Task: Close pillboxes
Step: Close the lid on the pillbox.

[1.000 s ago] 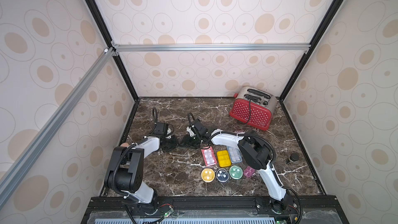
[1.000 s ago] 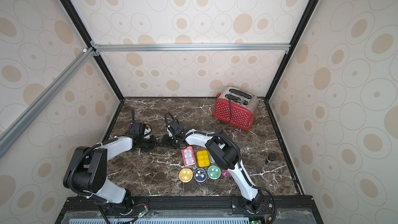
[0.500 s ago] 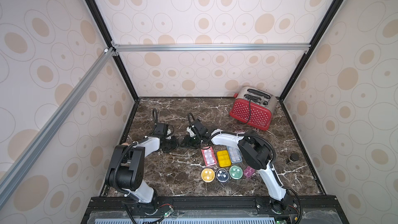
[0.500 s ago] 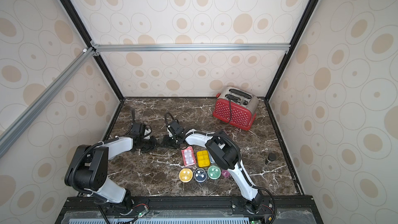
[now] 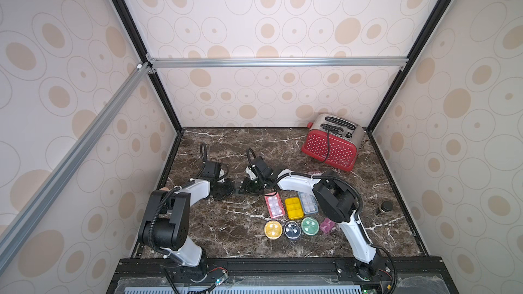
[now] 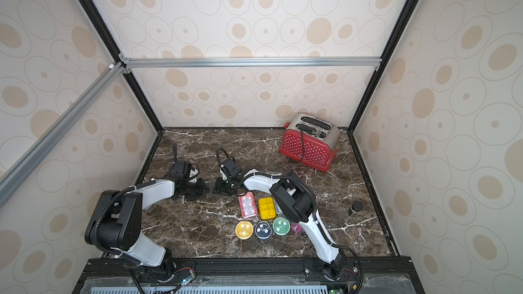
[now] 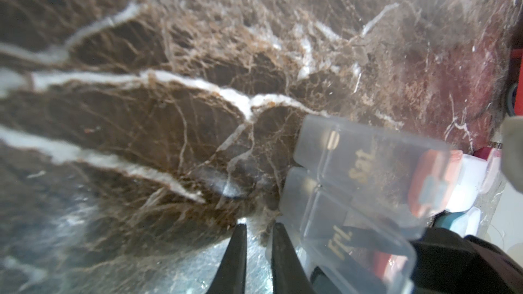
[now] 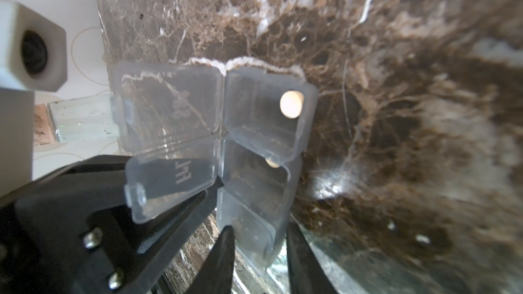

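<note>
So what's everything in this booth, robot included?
toaster: one, red and steel, table's far right corner
jar: one, dark, near the right edge
rectangular pillboxes: three, red, yellow, pale blue, side by side mid-table
round pillboxes: three, yellow, navy, green, row in front of those
purple pillbox: one, purple, beside the green one
clear pillbox: one, clear, two lids open, between the grippers
pills: two visible, tan, in its open compartments
table: one, brown marble
left gripper: one, black, by its open lids
right gripper: one, black, fingers either side of its body
</note>
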